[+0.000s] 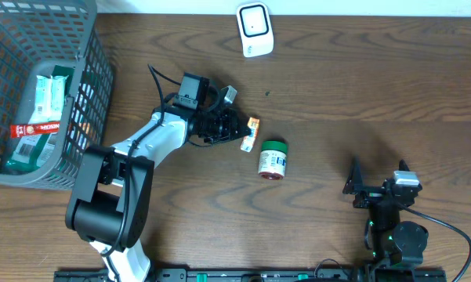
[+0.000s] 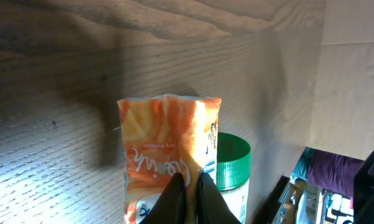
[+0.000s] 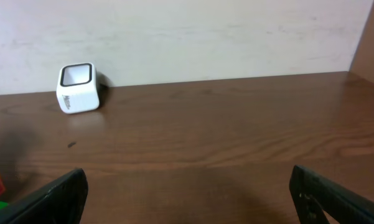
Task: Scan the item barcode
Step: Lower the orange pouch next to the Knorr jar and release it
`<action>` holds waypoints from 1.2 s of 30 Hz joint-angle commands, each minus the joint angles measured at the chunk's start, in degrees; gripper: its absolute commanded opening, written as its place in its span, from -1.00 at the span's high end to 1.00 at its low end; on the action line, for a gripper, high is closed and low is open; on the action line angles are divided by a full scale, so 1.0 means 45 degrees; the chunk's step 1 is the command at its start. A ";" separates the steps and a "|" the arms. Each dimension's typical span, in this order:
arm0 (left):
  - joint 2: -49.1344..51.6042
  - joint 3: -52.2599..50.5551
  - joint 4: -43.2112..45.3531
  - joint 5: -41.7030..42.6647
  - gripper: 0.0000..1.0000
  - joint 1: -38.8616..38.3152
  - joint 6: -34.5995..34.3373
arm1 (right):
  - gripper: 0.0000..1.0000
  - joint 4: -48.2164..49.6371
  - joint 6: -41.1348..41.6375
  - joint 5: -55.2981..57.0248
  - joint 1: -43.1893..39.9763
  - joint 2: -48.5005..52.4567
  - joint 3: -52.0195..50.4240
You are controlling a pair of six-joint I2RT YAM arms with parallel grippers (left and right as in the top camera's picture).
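I see the white scanner [image 1: 255, 30] at the far edge of the bench [image 1: 360, 86], a grey basket [image 1: 85, 94] of packets at left, and a green-lidded jar [image 1: 272, 160] lying just beside my target. The orange sachet [image 2: 165, 143], creased and printed with white lettering, is near mid-bench, pinched at one end by the left end effector [image 1: 233, 129], its fingers clamped together on it. The right end effector [image 1: 378, 178] stands wide apart, well away.
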 commanded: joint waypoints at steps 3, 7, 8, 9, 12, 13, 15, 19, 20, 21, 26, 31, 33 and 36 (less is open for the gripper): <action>0.0073 -0.0471 0.0049 -0.0272 0.85 -0.0015 0.0078 | -0.98 -0.0034 0.0165 0.0024 -0.0087 -0.0068 -0.0019; 0.0073 -0.0685 0.0049 -0.0267 0.84 -0.0019 0.0180 | -0.98 -0.0034 0.0165 0.0024 -0.0087 -0.0068 -0.0019; 0.0073 -0.0709 0.0044 -0.0267 0.85 -0.0019 0.0180 | -0.99 -0.0034 0.0165 0.0024 -0.0087 -0.0068 -0.0019; 0.0073 -0.0714 0.0044 -0.0262 0.85 -0.0019 0.0180 | -0.98 -0.0034 0.0165 0.0024 -0.0087 -0.0068 -0.0019; 0.0073 -0.0714 0.0112 -0.0087 0.85 -0.0015 0.0160 | -0.99 -0.0034 0.0165 0.0024 -0.0087 -0.0068 -0.0019; 0.0073 -0.0714 0.0146 0.0053 0.85 -0.0015 0.0160 | -0.98 -0.0034 0.0165 0.0024 -0.0087 -0.0068 -0.0019; 0.0073 -0.0714 0.0155 0.0180 0.85 -0.0019 0.0097 | -0.98 -0.0034 0.0165 0.0024 -0.0087 -0.0068 -0.0019; 0.0073 -0.0714 0.0141 0.0175 0.85 -0.0029 0.0015 | -0.98 -0.0034 0.0165 0.0024 -0.0087 -0.0068 -0.0019; 0.0073 -0.0714 0.0141 0.0175 0.85 -0.0053 0.0015 | -0.99 -0.0034 0.0165 0.0024 -0.0087 -0.0068 -0.0019; 0.0073 -0.0714 0.0131 0.0175 0.84 -0.0068 0.0015 | -0.98 -0.0034 0.0165 0.0024 -0.0087 -0.0068 -0.0019; 0.0073 -0.0714 0.0136 0.0165 0.84 -0.0160 0.0019 | -0.99 -0.0034 0.0165 0.0024 -0.0087 -0.0068 -0.0019; 0.0073 -0.0714 0.0121 -0.0029 0.73 -0.0165 0.0024 | -0.98 -0.0034 0.0165 0.0024 -0.0087 -0.0068 -0.0019; 0.0073 -0.0714 0.0121 -0.0039 0.73 -0.0189 0.0024 | -0.98 -0.0034 0.0165 0.0024 -0.0087 -0.0068 -0.0019; 0.0073 -0.0714 0.0121 -0.0044 0.73 -0.0209 0.0029 | -0.99 -0.0034 0.0165 0.0024 -0.0087 -0.0068 -0.0019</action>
